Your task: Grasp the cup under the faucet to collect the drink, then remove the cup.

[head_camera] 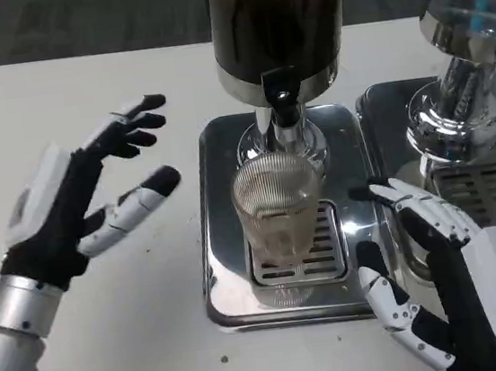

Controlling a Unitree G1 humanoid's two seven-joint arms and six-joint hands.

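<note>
White-backed right hand [441, 279] is hovering just beside the tray [223, 243], fingers spread and holding nothing, apparently lining up for a side grasp; left hand [87, 201] is moving, open, well apart over the table [56, 100]. The cup [280, 207], clear ribbed glass with little visible inside, is standing upright on the drip grate [327, 239] directly under the faucet [280, 91]

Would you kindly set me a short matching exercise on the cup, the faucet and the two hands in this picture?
Things:
1. cup
2. faucet
3. left hand
4. right hand

Descriptions:
A. black, above the cup
B. open, over the white table left of the tray
C. clear and ribbed, upright on the grate
D. open, at the tray's right edge

Pairs: 1-C, 2-A, 3-B, 4-D
</note>
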